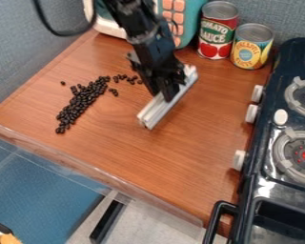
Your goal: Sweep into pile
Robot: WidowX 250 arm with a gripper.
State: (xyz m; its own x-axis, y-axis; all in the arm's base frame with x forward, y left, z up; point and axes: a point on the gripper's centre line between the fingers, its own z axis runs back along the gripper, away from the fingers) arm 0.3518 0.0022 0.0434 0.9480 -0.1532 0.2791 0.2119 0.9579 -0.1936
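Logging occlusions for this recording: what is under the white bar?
The wooden tabletop runs up to the white bar; the strip directly beneath is covered, so I cannot tell what lies there.

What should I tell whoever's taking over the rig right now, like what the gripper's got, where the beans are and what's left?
Gripper: holding the white bar over the brown tabletop, apart from the beans.
Beans: most lie in a long, uneven band at picture left; a looser trail runs from its upper end toward the gripper, and one sits alone beyond the band.
Done: most are grouped, but not in a compact pile.
Left: probably sweep in the trail and stray, then tighten the band.
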